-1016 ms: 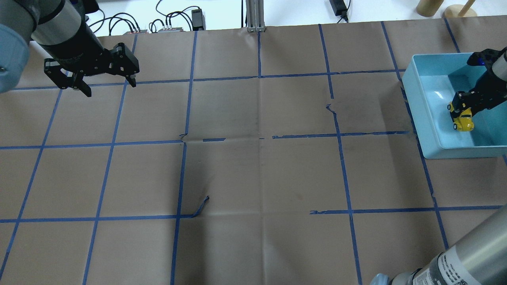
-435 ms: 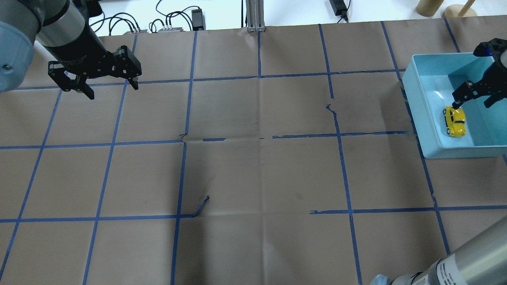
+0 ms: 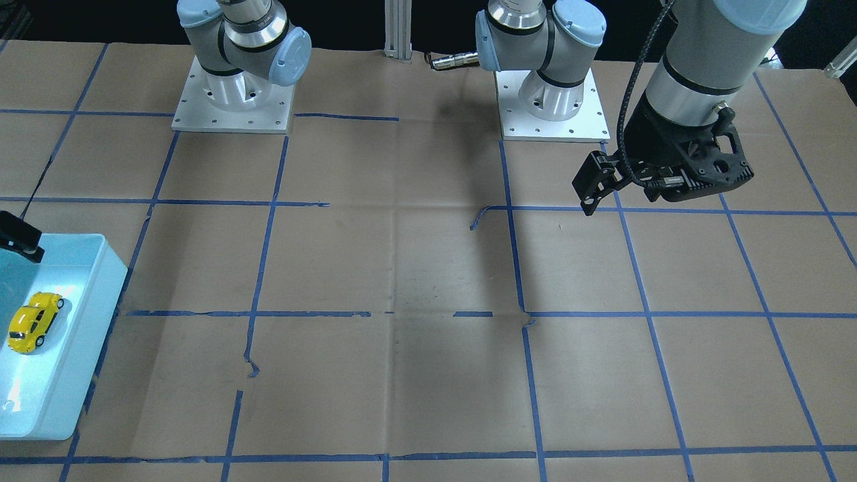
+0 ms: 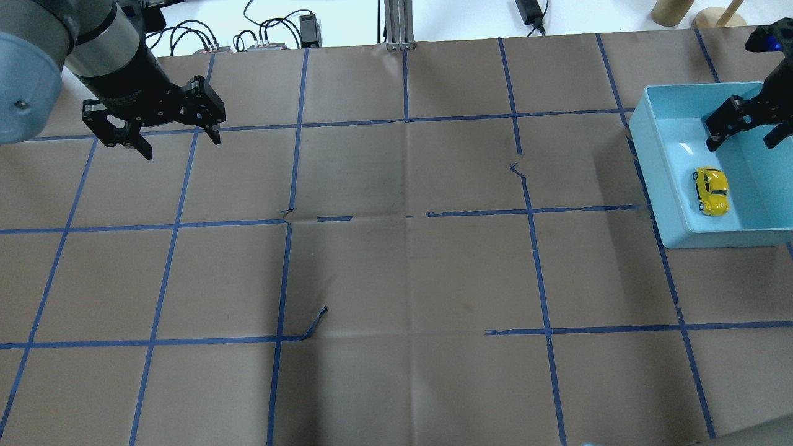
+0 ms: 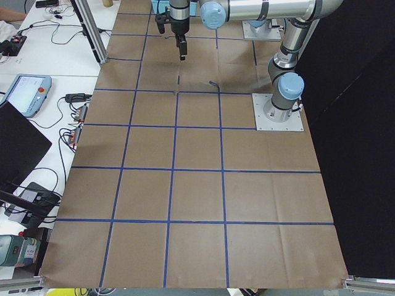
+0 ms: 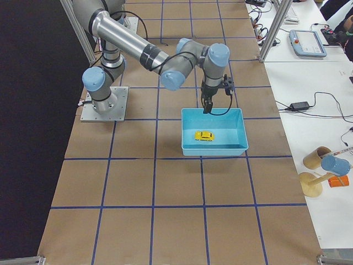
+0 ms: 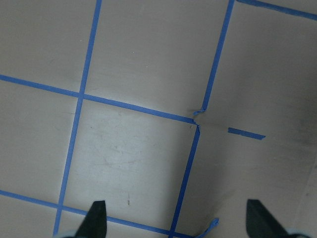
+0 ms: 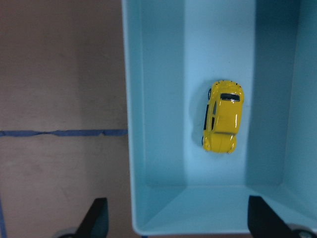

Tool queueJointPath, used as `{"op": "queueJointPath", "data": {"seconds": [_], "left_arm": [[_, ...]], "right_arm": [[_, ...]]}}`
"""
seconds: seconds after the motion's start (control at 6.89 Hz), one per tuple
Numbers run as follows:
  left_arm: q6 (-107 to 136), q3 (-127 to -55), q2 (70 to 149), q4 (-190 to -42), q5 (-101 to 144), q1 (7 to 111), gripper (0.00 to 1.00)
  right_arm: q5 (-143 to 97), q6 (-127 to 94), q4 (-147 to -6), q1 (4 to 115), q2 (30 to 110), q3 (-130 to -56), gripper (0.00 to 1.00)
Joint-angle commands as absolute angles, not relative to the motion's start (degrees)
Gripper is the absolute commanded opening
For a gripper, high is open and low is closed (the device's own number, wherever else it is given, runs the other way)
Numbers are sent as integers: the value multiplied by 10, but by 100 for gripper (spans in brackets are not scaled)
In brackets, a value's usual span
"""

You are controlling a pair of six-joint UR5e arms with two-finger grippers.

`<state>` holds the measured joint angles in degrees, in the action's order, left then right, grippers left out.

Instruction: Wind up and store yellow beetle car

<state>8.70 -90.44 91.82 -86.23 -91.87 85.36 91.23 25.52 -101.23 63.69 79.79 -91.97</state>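
1. Brown paper gridded with blue tape covers the surface (image 4: 396, 266). A pale blue bin (image 4: 666, 186) sits at its right edge, in the far half.
2. The car (image 4: 711, 191) stands on its wheels on the bin floor, near the wall that faces the surface's middle. Nothing grips it.
3. The right claw (image 4: 742, 133) hangs over the bin, its fingers spread wide and empty. From it, the car lies a little away from the robot's edge and toward the surface's right edge, below the fingertips and not between them.
4. The car's long axis runs from far edge to near edge, along that bin wall. In the right wrist view it runs roughly square to the line between the two fingers.
5. The left claw (image 4: 179, 144) is also open and empty, high over the middle of the surface's left half and well apart from the bin. The right arm is by far the nearer.
6. Storing looks done, though winding cannot be judged. The car sits off to one side of the fingers, so a straight rise should clear it.
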Motion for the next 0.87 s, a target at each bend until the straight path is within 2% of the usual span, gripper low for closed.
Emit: {"op": "queueJointPath", "data": {"seconds": [0.0,0.44,0.73], "left_arm": [[95,-898,918,-867,-914,881,99],[108,-894,922,-867,-918,911,99],[99,-890,923,-894,-918,911,99]], "right_arm": [[912,127,-959,727,883,-918,100],[916,11,-942,871,883,-890,99],[881,-59,-939,925,883,-890,100]]}}
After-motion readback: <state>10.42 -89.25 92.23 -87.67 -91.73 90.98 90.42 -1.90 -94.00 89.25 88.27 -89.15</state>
